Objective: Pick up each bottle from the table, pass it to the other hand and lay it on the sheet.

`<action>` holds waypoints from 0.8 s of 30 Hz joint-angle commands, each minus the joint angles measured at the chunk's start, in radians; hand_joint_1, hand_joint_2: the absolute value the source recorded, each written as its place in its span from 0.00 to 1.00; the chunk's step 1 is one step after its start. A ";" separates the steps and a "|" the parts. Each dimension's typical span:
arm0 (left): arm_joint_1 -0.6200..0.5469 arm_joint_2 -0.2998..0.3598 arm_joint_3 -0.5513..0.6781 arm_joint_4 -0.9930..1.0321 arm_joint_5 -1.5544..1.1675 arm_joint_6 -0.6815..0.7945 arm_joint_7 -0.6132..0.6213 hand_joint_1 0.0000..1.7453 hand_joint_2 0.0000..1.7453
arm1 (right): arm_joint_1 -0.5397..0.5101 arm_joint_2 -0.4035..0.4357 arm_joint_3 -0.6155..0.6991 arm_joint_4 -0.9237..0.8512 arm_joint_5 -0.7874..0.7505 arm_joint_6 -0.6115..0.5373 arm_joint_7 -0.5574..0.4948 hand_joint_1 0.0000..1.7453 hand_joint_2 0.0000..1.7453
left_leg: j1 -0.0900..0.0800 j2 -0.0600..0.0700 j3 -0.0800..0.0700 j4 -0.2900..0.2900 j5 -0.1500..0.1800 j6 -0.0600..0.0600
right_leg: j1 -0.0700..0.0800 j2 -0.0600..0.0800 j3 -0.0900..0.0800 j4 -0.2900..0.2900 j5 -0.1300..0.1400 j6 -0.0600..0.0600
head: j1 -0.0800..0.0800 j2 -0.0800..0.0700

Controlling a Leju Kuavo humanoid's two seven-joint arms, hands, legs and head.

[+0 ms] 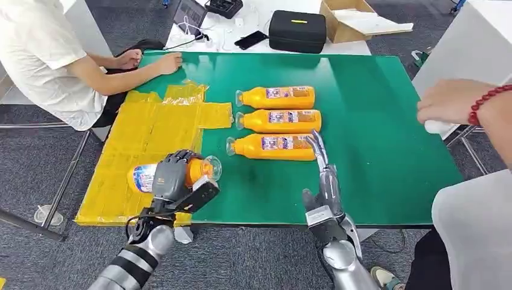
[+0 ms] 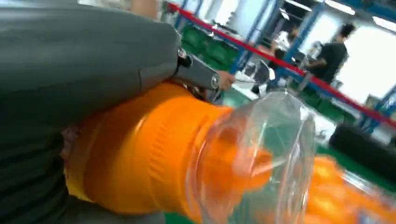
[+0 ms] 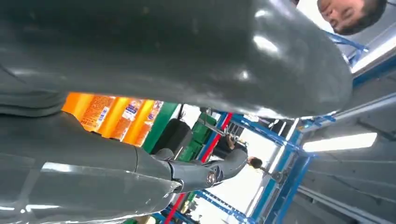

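Observation:
My left hand point(image 1: 174, 175) grips an orange bottle point(image 1: 142, 178) with a clear cap, lying crosswise low over the yellow sheet point(image 1: 151, 136) near the sheet's front right part. In the left wrist view the same bottle point(image 2: 154, 158) sits against the grey hand point(image 2: 70, 70). Three more orange bottles lie side by side on the green table point(image 1: 374, 121): far point(image 1: 278, 96), middle point(image 1: 281, 121), near point(image 1: 275, 147). My right hand point(image 1: 326, 181) stands edge-on by the base of the near bottle with straight fingers and nothing in it. The bottles point(image 3: 116, 116) appear past the right hand point(image 3: 163, 56).
A person sits at the far left with hands on the table's back edge point(image 1: 151, 60). Another person's hand with a red bead bracelet point(image 1: 459, 103) reaches in at the right. A black case point(image 1: 297, 30), a cardboard box point(image 1: 353, 18) and a phone point(image 1: 250, 40) lie beyond the table.

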 commanded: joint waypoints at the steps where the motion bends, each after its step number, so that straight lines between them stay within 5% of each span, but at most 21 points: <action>1: -0.156 0.041 -0.023 0.329 -0.032 -0.131 0.030 1.00 1.00 | -0.061 0.031 -0.040 0.103 -0.010 0.013 -0.021 0.00 1.00 | -0.001 0.002 0.008 -0.001 -0.002 0.001 | 0.000 0.000 0.007 -0.001 -0.002 -0.002 | 0.000 0.000; 17: -0.198 0.062 -0.054 0.476 -0.099 -0.224 0.063 1.00 1.00 | -0.095 0.058 -0.022 0.206 -0.034 0.037 -0.045 0.00 1.00 | 0.000 0.004 0.010 -0.001 -0.002 0.000 | 0.000 0.003 0.007 0.001 -0.001 -0.002 | 0.000 0.000; 19: -0.199 0.053 -0.025 0.489 -0.071 -0.276 0.076 0.84 1.00 | -0.099 0.061 -0.026 0.219 -0.039 0.039 -0.046 0.00 1.00 | -0.001 0.005 0.011 -0.002 -0.002 0.000 | 0.000 0.004 0.008 0.001 0.000 -0.002 | 0.000 0.000; 20: -0.195 0.049 -0.003 0.487 -0.048 -0.303 0.070 0.55 1.00 | -0.099 0.062 -0.028 0.221 -0.039 0.041 -0.046 0.00 1.00 | -0.001 0.005 0.010 -0.002 -0.001 -0.001 | 0.000 0.004 0.007 0.001 0.000 -0.002 | 0.000 0.000; 24: -0.186 0.037 0.053 0.484 0.013 -0.342 0.058 0.51 1.00 | -0.098 0.064 -0.031 0.223 -0.041 0.041 -0.046 0.00 1.00 | -0.001 0.005 0.013 -0.003 -0.002 0.000 | -0.001 0.004 0.009 0.000 0.000 -0.002 | 0.000 0.000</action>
